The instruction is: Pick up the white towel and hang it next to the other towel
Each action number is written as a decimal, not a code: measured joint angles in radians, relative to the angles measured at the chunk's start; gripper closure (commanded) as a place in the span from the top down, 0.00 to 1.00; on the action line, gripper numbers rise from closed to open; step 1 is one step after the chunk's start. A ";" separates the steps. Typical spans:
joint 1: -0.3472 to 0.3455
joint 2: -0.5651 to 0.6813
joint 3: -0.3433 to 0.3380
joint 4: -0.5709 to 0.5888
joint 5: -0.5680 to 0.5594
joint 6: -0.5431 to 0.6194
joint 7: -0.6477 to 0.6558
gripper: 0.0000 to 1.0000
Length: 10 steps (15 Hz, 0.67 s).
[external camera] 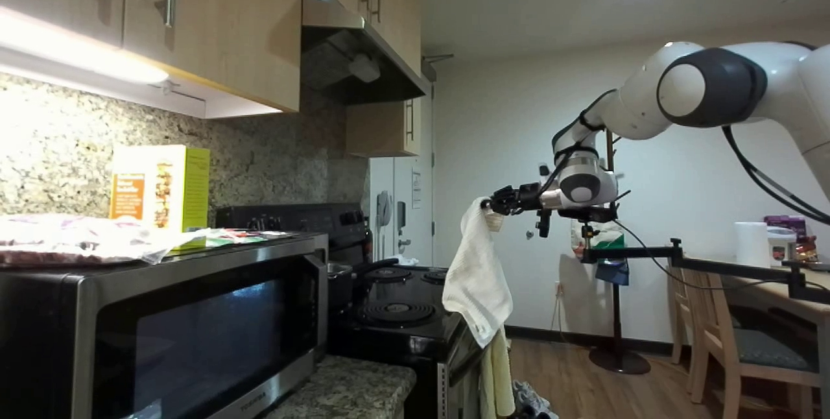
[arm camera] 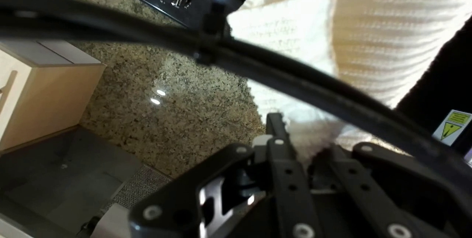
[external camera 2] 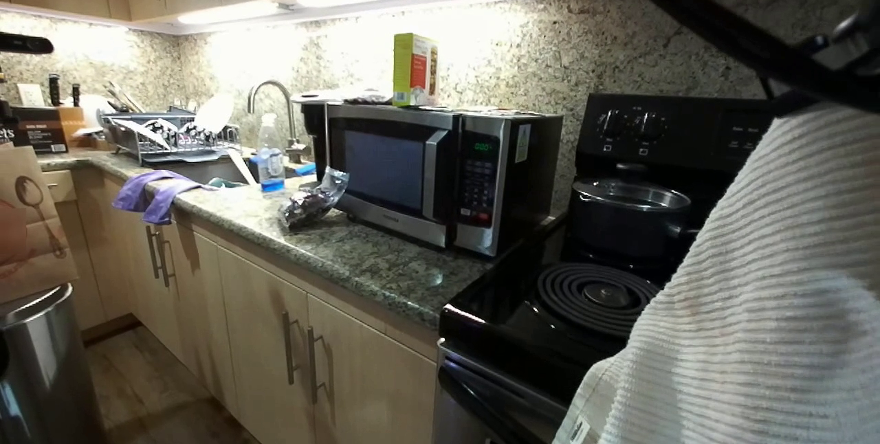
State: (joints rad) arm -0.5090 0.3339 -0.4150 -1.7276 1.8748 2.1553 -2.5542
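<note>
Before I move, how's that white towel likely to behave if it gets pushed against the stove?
Probably floppy: the white towel drapes in loose folds below the jaws. Gripped near its top with the rest hanging, it would likely swing or buckle. Its ribbed weave may drag against the stove rather than slide.

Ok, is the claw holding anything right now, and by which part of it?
The white towel, pinched in the claw by its upper end, with the rest hanging below. Whether that end is a corner or an edge, I can't tell.
</note>
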 measured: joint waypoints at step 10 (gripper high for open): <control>0.134 -0.063 0.033 -0.080 0.042 0.182 -0.031 0.08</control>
State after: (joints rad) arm -0.3747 0.2705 -0.3818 -1.8079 1.9164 2.3377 -2.5856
